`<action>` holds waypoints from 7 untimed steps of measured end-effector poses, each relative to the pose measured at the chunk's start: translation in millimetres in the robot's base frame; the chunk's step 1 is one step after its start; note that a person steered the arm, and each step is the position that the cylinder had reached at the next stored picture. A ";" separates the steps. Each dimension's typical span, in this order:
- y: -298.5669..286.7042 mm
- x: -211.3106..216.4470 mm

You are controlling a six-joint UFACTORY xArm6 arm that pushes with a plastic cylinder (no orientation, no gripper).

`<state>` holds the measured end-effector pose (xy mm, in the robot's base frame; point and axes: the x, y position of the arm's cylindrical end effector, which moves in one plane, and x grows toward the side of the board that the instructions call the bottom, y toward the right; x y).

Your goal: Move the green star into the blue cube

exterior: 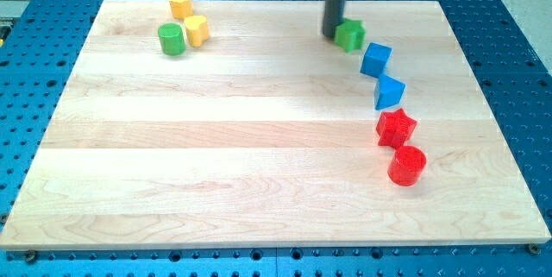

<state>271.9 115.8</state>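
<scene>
The green star (351, 34) lies near the view's top, right of centre. My tip (333, 34) stands right against the star's left side. The blue cube (375, 59) sits just below and to the right of the star, a small gap apart.
A blue triangular block (389, 92), a red star (396, 128) and a red cylinder (407, 165) run down the right side below the cube. At the top left are a green cylinder (172, 39) and two yellow blocks (179, 3) (197, 29). The wooden board (216, 139) has blue perforated table around it.
</scene>
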 end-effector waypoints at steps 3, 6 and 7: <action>3.0 6.5; 14.4 -6.3; 25.6 6.8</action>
<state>278.7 141.3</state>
